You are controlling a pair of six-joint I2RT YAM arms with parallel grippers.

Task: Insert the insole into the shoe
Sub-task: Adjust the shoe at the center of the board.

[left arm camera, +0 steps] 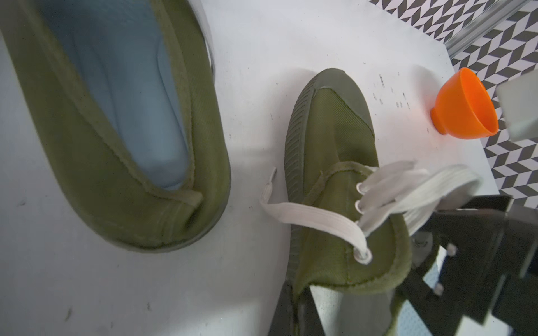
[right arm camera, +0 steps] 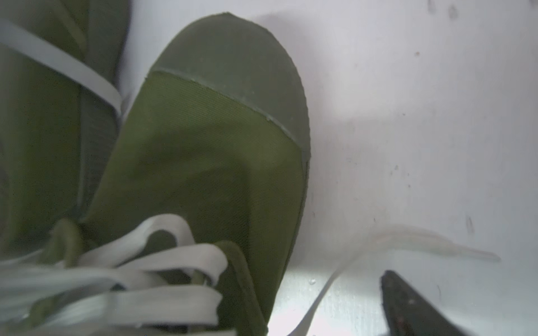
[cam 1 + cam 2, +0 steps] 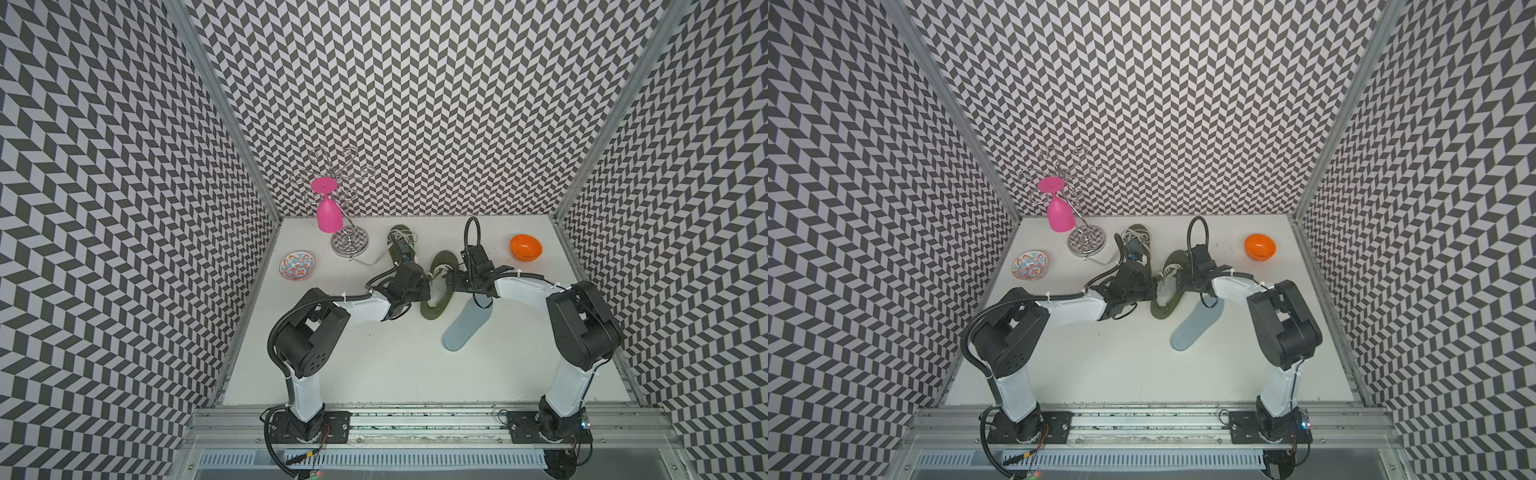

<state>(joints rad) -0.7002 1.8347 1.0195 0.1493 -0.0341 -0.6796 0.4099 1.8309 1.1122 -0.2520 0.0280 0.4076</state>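
Observation:
An olive green shoe (image 3: 434,309) with white laces lies mid-table between both arms, its toe (image 1: 329,139) pointing to the back wall. My left gripper (image 3: 430,286) is shut on the shoe's collar edge, pinching the green fabric (image 1: 300,311). My right gripper (image 3: 451,278) stands open over the laced side of the shoe (image 2: 203,145). Only one of its dark fingers (image 2: 407,305) shows, out beside the shoe above the table. A light blue insole (image 3: 467,324) lies flat on the table, right of the shoe and partly under my right arm. It shows in both top views (image 3: 1196,328).
A second green shoe (image 3: 401,245) lies behind, with a blue insole (image 1: 125,101) inside. An orange bowl (image 3: 525,247) sits back right and a patterned dish (image 3: 297,266) back left. A pink glass (image 3: 328,212) hangs on a wire rack (image 3: 350,241).

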